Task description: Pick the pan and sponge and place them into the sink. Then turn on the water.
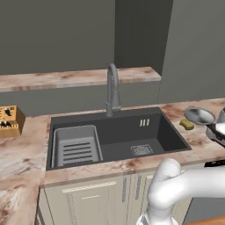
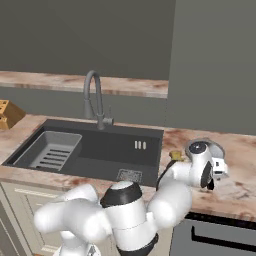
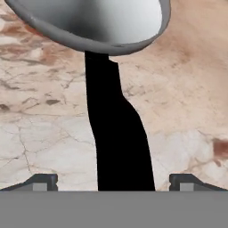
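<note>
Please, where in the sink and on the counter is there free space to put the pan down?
The sink floor is bare between the rack on its left and the right wall, around the drain. The counter left of the sink is bare in front of the knife block. Right of the sink it is crowded: sponge, pan and gripper.

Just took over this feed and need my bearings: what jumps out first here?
The gripper hangs open over the pan's black handle, a finger on each side, on the counter right of the sink. The shiny pan sits beside the small sponge. The faucet arches over the sink, no water running.
</note>
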Controlling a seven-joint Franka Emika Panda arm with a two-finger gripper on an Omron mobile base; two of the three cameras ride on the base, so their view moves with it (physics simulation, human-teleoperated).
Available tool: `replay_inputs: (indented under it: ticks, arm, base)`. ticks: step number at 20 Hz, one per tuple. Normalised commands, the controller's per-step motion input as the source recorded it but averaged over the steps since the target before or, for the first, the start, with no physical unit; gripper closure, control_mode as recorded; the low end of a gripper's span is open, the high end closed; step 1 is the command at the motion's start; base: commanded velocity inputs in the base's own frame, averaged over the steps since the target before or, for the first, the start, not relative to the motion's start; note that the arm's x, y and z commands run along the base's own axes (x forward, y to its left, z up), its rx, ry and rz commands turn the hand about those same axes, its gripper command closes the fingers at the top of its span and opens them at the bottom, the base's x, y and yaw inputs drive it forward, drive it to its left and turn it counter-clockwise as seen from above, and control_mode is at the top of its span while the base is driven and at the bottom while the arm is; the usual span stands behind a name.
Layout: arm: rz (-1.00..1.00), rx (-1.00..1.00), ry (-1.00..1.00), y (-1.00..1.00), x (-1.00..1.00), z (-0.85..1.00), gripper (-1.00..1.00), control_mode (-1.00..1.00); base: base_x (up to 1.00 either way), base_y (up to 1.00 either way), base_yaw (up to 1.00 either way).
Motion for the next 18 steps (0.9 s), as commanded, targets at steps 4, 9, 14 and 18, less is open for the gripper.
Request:
replay_inputs:
  ticks: [4,9,14,18]
  arm:
    - [0.0,0.0,0.0,-0.43,0.16,-0.06,-1.0,-1.0]
    - [0.0,0.0,0.0,-0.38,0.31,-0.17,1.0,-1.0]
    - [0.06,0.03,0.01,0.15,0.38,-0.09,1.0,-1.0]
    - [0.11,0.01,0.0,0.69,0.16,-0.03,1.0,-1.0]
  base:
    - [0.0,0.0,0.0]
    - [0.0,0.0,0.0]
    - [0.0,0.0,0.0]
    - [0.0,0.0,0.0]
